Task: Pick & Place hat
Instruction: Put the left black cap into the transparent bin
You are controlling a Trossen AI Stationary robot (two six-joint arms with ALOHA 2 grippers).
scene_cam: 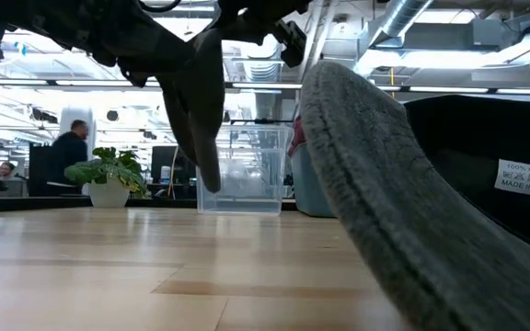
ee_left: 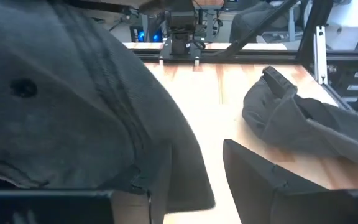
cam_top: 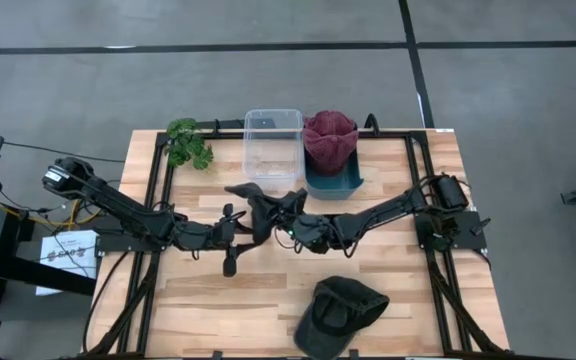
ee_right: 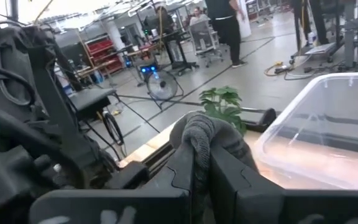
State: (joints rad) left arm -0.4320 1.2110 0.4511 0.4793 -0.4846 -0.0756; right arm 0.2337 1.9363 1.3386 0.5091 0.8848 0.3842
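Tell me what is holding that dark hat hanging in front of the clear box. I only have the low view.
Observer: The right gripper is shut on a fold of the hat, over the middle of the table.
Operator: Where is the left arm?
Observer: The left gripper is right beside the hat, reaching in from the table's left side.
Operator: And the grey thing filling the right of my picture?
Observer: That is a second cap, lying on the table near the front edge, apart from both arms.
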